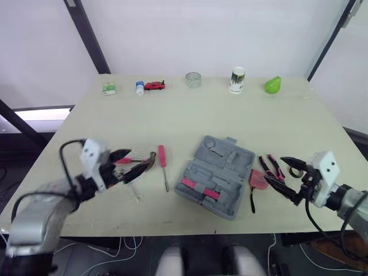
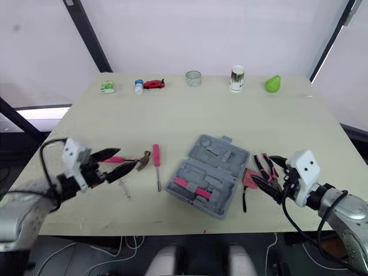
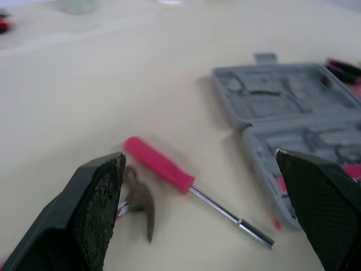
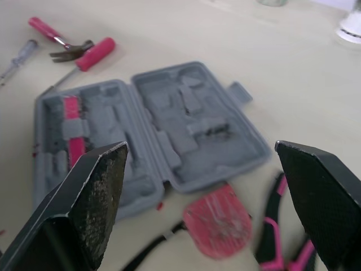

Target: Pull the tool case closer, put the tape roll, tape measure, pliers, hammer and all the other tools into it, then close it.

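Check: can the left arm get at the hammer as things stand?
Probably yes. The left gripper is open right at the hammer, with nothing between them. The screwdriver lies close beside the hammer's head and might get nudged.

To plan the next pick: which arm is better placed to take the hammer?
Left. The open left gripper is at the hammer; the right gripper is beyond the case, by the pliers.

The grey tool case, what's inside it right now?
The tool case lies open. Its near half holds one pink item in the moulded slots; the far half's recesses look empty. A grey band covers the item's middle, so I cannot name it.
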